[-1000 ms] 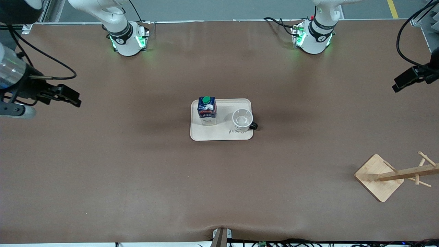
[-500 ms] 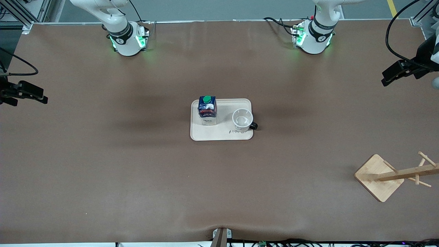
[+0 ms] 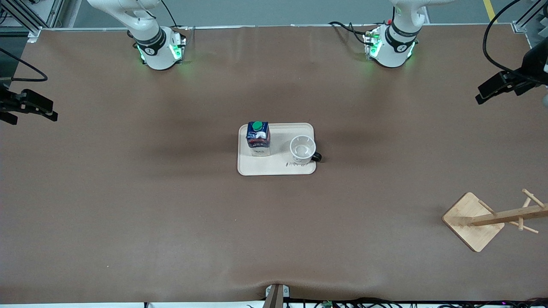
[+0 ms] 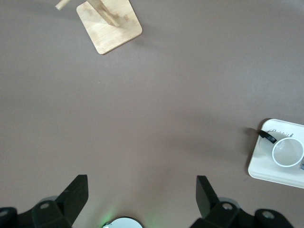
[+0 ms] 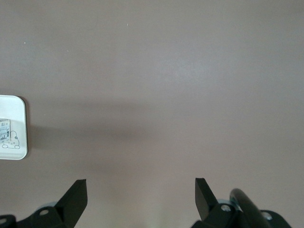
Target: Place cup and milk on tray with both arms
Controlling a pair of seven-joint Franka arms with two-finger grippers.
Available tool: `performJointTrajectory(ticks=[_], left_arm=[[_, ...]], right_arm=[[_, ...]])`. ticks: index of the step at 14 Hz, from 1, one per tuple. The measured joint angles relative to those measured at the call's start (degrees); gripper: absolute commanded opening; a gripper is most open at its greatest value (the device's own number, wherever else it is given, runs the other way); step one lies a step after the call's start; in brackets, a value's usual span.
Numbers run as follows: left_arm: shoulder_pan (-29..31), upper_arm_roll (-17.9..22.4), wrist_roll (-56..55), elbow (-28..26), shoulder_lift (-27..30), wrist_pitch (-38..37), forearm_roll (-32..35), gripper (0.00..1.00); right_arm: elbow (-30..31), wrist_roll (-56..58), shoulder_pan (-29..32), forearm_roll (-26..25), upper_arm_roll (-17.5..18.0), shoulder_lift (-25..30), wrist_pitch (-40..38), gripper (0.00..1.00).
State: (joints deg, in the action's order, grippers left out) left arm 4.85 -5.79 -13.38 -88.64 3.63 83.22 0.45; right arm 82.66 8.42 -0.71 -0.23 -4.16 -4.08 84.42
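Cup [image 3: 302, 149] and milk [image 3: 258, 138] stand side by side on the tray [image 3: 276, 168] at mid-desk [image 3: 171, 205], well apart from the spread, empty left gripper [image 3: 488, 91] and right gripper [image 3: 40, 108] hanging over the desk's ends, a wooden stand [image 3: 473, 221] near the left arm's end.
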Motion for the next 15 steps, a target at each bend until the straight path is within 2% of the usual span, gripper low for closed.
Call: performJointTrajectory(ticks=[4,9,15], left_arm=[[1.0,0.1,1.9,0.0,0.2,-0.2,0.0,1.0],[1.0,0.1,2.1,0.0,0.2,-0.2,0.0,1.0],[1.0,0.1,2.1,0.1,0.1,-0.2,0.0,1.0]], right_arm=[[0.2,0.0,0.0,0.2,0.0,0.0,-0.1,1.0],[0.2,0.0,1.5,3.9,-0.4,0.0,-1.7,1.0],[0.2,0.0,1.6,4.3,-0.5,0.0,-2.3,1.0]])
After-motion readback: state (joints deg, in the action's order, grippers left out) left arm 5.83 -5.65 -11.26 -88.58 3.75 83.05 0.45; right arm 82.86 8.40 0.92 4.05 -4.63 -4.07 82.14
